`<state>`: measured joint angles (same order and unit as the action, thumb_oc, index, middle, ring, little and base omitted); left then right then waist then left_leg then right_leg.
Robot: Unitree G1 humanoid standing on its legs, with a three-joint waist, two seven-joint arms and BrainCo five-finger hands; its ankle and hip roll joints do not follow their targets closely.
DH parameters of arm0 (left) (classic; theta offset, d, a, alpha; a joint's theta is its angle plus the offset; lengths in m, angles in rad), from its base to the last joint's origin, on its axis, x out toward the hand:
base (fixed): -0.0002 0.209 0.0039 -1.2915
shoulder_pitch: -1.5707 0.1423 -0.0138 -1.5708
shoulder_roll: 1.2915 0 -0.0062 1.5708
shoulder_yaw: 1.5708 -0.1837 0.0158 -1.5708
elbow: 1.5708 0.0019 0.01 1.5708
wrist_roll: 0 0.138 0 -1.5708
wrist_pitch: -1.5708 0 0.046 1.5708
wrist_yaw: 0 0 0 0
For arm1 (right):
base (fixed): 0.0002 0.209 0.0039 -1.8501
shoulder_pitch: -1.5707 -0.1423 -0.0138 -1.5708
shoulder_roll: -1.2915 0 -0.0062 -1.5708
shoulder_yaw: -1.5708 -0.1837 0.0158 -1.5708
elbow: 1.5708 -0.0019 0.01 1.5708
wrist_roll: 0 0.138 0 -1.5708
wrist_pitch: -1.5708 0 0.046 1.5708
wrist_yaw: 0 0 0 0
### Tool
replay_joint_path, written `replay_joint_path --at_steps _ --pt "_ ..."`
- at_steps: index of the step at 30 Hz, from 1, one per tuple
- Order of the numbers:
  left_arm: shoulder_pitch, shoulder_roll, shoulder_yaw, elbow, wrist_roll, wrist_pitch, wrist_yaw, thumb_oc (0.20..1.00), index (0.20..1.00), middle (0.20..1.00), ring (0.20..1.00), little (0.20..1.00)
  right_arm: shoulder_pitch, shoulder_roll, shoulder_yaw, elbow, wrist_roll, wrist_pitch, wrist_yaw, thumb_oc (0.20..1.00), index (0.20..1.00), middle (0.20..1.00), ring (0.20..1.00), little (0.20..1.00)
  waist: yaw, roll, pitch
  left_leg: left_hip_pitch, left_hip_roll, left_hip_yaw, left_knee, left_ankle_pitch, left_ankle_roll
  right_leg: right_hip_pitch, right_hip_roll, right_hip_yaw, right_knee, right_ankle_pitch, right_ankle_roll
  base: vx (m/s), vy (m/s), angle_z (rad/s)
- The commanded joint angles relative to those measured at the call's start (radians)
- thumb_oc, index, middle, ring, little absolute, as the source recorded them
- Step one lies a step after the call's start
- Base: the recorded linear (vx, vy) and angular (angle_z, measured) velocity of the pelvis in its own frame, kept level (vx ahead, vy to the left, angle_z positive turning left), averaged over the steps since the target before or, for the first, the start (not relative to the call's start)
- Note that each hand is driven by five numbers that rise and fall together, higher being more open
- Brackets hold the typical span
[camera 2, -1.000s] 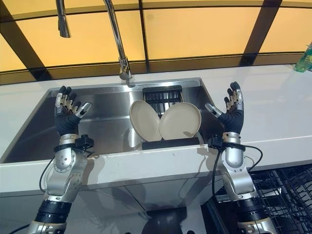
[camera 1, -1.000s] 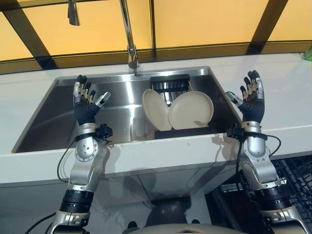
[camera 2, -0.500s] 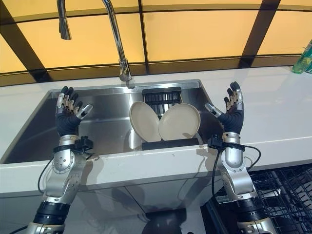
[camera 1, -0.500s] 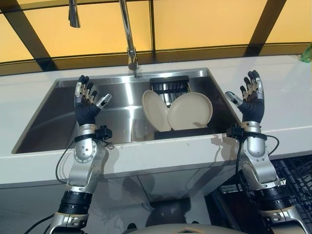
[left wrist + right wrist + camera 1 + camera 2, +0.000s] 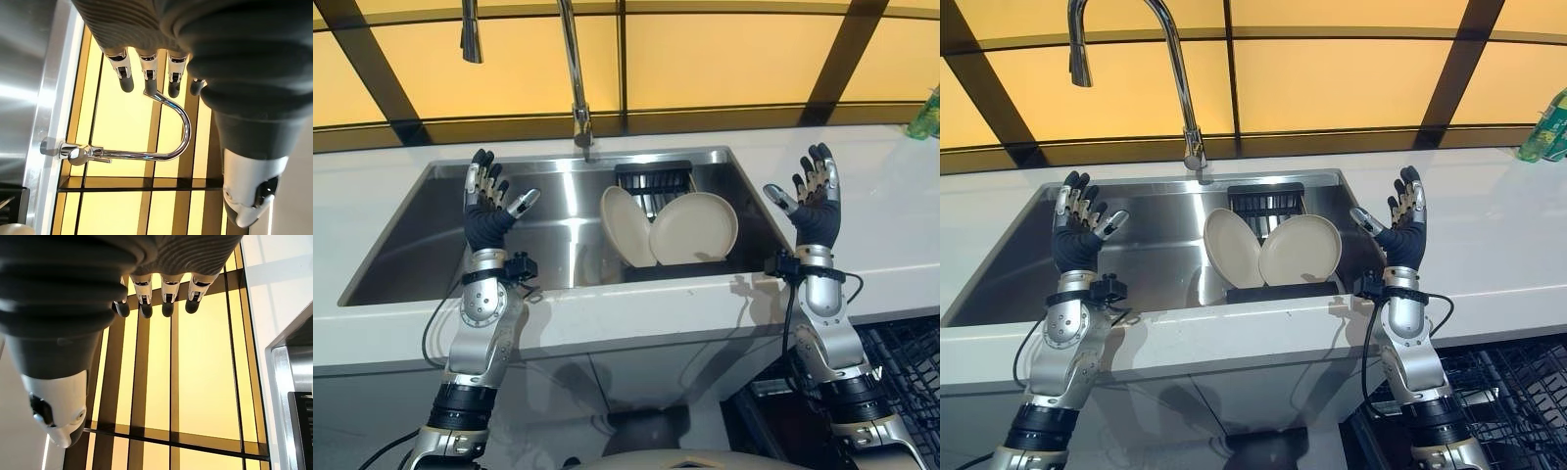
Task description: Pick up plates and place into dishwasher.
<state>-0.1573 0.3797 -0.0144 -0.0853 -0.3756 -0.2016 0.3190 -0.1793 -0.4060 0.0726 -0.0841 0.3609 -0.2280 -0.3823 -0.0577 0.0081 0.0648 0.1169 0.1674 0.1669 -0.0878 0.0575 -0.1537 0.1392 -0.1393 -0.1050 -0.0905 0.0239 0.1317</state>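
The left hand (image 5: 487,211) is raised above the left part of the stainless steel sink (image 5: 421,235), palm turned inward, with its fingers (image 5: 125,78) straight and spread wide and its thumb apart; it holds nothing. Behind the sink's far rim, a tall chrome gooseneck faucet (image 5: 1180,88) rises in front of a wall of yellow panels divided by dark strips (image 5: 1351,73). In the right part of the basin, a black dish rack (image 5: 654,178) supports two cream plates on edge: the left plate (image 5: 623,226) stands nearly edge-on and tilted, and the right plate (image 5: 695,227) faces the near side and overlaps the first one's lower right. Both plates are well apart from either hand. The right hand (image 5: 815,208) is raised over the white countertop (image 5: 891,206), just beside the sink's right rim, fingers (image 5: 167,298) straight and spread wide, grasping nothing. At the far right, a green bottle (image 5: 1545,129) stands on the countertop. Below the counter at the near right, the black wire rack of an open dishwasher (image 5: 1518,392) is visible.
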Motion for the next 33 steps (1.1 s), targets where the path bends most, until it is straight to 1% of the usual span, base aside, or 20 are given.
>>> replay_joint_path --at_steps 1,4,6,7,9,11,12,14,15,17,20,21,23,24,25,26,27,28,31,33 --pt "-0.07 0.089 0.031 0.027 0.107 -0.034 -0.002 1.0 1.0 1.0 1.0 1.0 -0.035 -0.012 -0.041 -0.074 -0.03 -0.028 -0.009 1.0 1.0 1.0 1.0 1.0 0.017 0.0 -0.045 -0.023 0.036 -0.015 0.046 -0.065 0.022 -0.048 -0.054 -0.045 0.06 -0.036 0.019 0.03 0.006 -0.01" --pt "-0.076 0.133 0.029 0.05 0.253 -0.054 0.015 1.0 1.0 1.0 1.0 1.0 -0.038 -0.019 -0.039 -0.066 -0.022 -0.024 -0.01 1.0 1.0 1.0 1.0 1.0 0.014 0.001 -0.047 -0.021 0.035 -0.012 0.045 -0.064 0.022 -0.049 -0.055 -0.041 0.058 -0.033 0.021 0.04 0.01 -0.01" --pt "-0.084 0.176 0.034 0.064 0.287 -0.059 0.013 1.0 1.0 1.0 1.0 1.0 -0.033 -0.028 -0.039 -0.063 -0.012 -0.027 -0.008 1.0 1.0 1.0 1.0 1.0 0.01 0.003 -0.049 -0.019 0.033 -0.008 0.043 -0.064 0.022 -0.048 -0.056 -0.036 0.055 -0.031 0.023 0.08 0.024 -0.02" --pt "-0.094 0.196 0.035 0.084 0.305 -0.072 0.007 1.0 1.0 1.0 1.0 1.0 -0.031 -0.031 -0.038 -0.06 -0.008 -0.028 -0.004 1.0 1.0 1.0 1.0 1.0 0.006 0.006 -0.052 -0.01 0.033 -0.005 0.038 -0.074 0.021 -0.042 -0.058 -0.036 0.051 -0.039 0.027 0.1 0.029 -0.04" --pt "-0.111 0.22 0.028 0.107 0.351 -0.082 0.006 1.0 1.0 1.0 1.0 1.0 -0.035 -0.03 -0.035 -0.055 -0.006 -0.026 -0.001 1.0 1.0 1.0 1.0 1.0 0.002 0.007 -0.053 -0.008 0.032 0.0 0.037 -0.074 0.022 -0.042 -0.06 -0.034 0.051 -0.037 0.03 0.07 0.028 -0.06" --pt "-0.129 0.271 0.011 0.133 0.426 -0.088 0.006 1.0 1.0 1.0 1.0 1.0 -0.03 -0.04 -0.028 -0.051 0.001 -0.022 -0.002 1.0 1.0 1.0 1.0 1.0 -0.007 0.013 -0.055 -0.007 0.029 0.006 0.034 -0.073 0.022 -0.045 -0.063 -0.029 0.048 -0.032 0.034 0.08 0.05 -0.04" --pt "-0.135 0.284 0.006 0.141 0.455 -0.085 0.001 1.0 1.0 1.0 1.0 1.0 -0.029 -0.04 -0.027 -0.049 0.0 -0.021 -0.002 1.0 1.0 1.0 1.0 1.0 -0.009 0.014 -0.056 -0.006 0.028 0.007 0.032 -0.073 0.023 -0.046 -0.064 -0.027 0.047 -0.031 0.036 0.09 0.063 -0.04" --pt "-0.145 0.323 -0.008 0.176 0.537 -0.108 0.015 1.0 1.0 1.0 1.0 1.0 -0.026 -0.051 -0.026 -0.046 0.011 -0.017 0.005 1.0 1.0 1.0 1.0 1.0 -0.016 0.017 -0.056 -0.001 0.026 0.012 0.029 -0.073 0.024 -0.046 -0.066 -0.022 0.045 -0.029 0.039 0.08 0.059 -0.04" --pt "-0.147 0.348 -0.012 0.191 0.59 -0.111 0.026 1.0 1.0 1.0 1.0 1.0 -0.023 -0.058 -0.029 -0.049 0.018 -0.01 0.011 1.0 1.0 1.0 1.0 1.0 -0.021 0.02 -0.056 0.002 0.024 0.016 0.027 -0.074 0.025 -0.048 -0.068 -0.018 0.045 -0.027 0.041 0.08 0.065 -0.03" --pt "-0.157 0.408 -0.024 0.243 0.664 -0.14 0.057 1.0 1.0 1.0 1.0 1.0 -0.018 -0.07 -0.032 -0.046 0.029 -0.012 0.027 1.0 1.0 1.0 1.0 1.0 -0.03 0.024 -0.057 0.004 0.02 0.024 0.023 -0.074 0.028 -0.051 -0.071 -0.012 0.043 -0.023 0.046 0.07 0.066 -0.03" --pt "-0.183 0.473 -0.064 0.303 0.756 -0.174 0.088 1.0 1.0 1.0 1.0 1.0 -0.013 -0.08 -0.027 -0.042 0.036 -0.013 0.029 1.0 1.0 1.0 1.0 1.0 -0.04 0.026 -0.058 0.004 0.014 0.033 0.021 -0.076 0.031 -0.057 -0.076 -0.004 0.041 -0.017 0.051 0.06 0.051 -0.02" --pt "-0.189 0.501 -0.083 0.311 0.806 -0.181 0.097 1.0 1.0 1.0 1.0 1.0 -0.01 -0.087 -0.025 -0.042 0.04 -0.012 0.028 1.0 1.0 1.0 1.0 1.0 -0.044 0.028 -0.058 0.004 0.012 0.037 0.02 -0.076 0.033 -0.059 -0.077 -0.001 0.04 -0.015 0.053 0.06 0.051 -0.04" --pt "-0.206 0.546 -0.121 0.335 0.879 -0.207 0.124 1.0 1.0 1.0 1.0 1.0 -0.01 -0.103 -0.025 -0.038 0.053 -0.01 0.032 1.0 1.0 1.0 1.0 1.0 -0.052 0.031 -0.056 0.003 0.009 0.043 0.02 -0.077 0.034 -0.065 -0.081 0.004 0.04 -0.01 0.057 0.07 0.058 -0.1" --pt "-0.211 0.558 -0.134 0.341 0.943 -0.217 0.153 1.0 1.0 1.0 1.0 1.0 -0.01 -0.105 -0.024 -0.035 0.054 -0.011 0.033 1.0 1.0 1.0 1.0 1.0 -0.054 0.032 -0.055 0.002 0.008 0.045 0.02 -0.077 0.035 -0.067 -0.083 0.007 0.04 -0.008 0.059 0.06 0.059 -0.15" --pt "-0.22 0.59 -0.161 0.354 1.037 -0.221 0.209 1.0 1.0 1.0 1.0 1.0 -0.012 -0.112 -0.019 -0.031 0.058 -0.011 0.035 1.0 1.0 1.0 1.0 1.0 -0.059 0.036 -0.053 0.002 0.005 0.047 0.019 -0.078 0.036 -0.07 -0.084 0.012 0.041 -0.006 0.061 0.05 0.057 -0.15" --pt "-0.232 0.605 -0.183 0.369 1.069 -0.225 0.242 1.0 1.0 1.0 1.0 1.0 -0.013 -0.114 -0.018 -0.029 0.061 -0.009 0.036 1.0 1.0 1.0 1.0 1.0 -0.061 0.036 -0.052 0.002 0.003 0.048 0.019 -0.079 0.037 -0.071 -0.085 0.014 0.041 -0.005 0.062 0.06 0.07 -0.12" --pt "-0.251 0.639 -0.223 0.388 1.085 -0.224 0.277 1.0 1.0 1.0 1.0 1.0 -0.017 -0.125 -0.01 -0.024 0.068 -0.007 0.041 1.0 1.0 1.0 1.0 1.0 -0.069 0.04 -0.05 0.003 -0.001 0.05 0.018 -0.081 0.039 -0.074 -0.087 0.018 0.041 -0.003 0.064 0.05 0.068 -0.07" --pt "-0.263 0.65 -0.24 0.397 1.092 -0.226 0.291 1.0 1.0 1.0 1.0 1.0 -0.018 -0.129 -0.009 -0.021 0.069 -0.006 0.042 1.0 1.0 1.0 1.0 1.0 -0.07 0.041 -0.049 0.003 -0.003 0.051 0.018 -0.081 0.04 -0.075 -0.088 0.02 0.04 -0.001 0.065 0.07 0.076 -0.03" --pt "-0.296 0.677 -0.329 0.421 1.19 -0.225 0.371 1.0 1.0 1.0 1.0 1.0 -0.02 -0.142 0.003 -0.009 0.072 -0.008 0.046 1.0 1.0 1.0 1.0 1.0 -0.084 0.044 -0.044 0.004 -0.012 0.054 0.015 -0.086 0.045 -0.081 -0.092 0.032 0.039 0.004 0.071 0.07 0.061 -0.08" --pt "-0.314 0.684 -0.365 0.428 1.204 -0.232 0.401 1.0 1.0 1.0 1.0 1.0 -0.021 -0.149 0.004 -0.008 0.077 -0.004 0.045 1.0 1.0 1.0 1.0 1.0 -0.088 0.043 -0.04 0.002 -0.016 0.053 0.015 -0.088 0.047 -0.086 -0.093 0.039 0.039 0.007 0.072 0.05 0.041 -0.1"
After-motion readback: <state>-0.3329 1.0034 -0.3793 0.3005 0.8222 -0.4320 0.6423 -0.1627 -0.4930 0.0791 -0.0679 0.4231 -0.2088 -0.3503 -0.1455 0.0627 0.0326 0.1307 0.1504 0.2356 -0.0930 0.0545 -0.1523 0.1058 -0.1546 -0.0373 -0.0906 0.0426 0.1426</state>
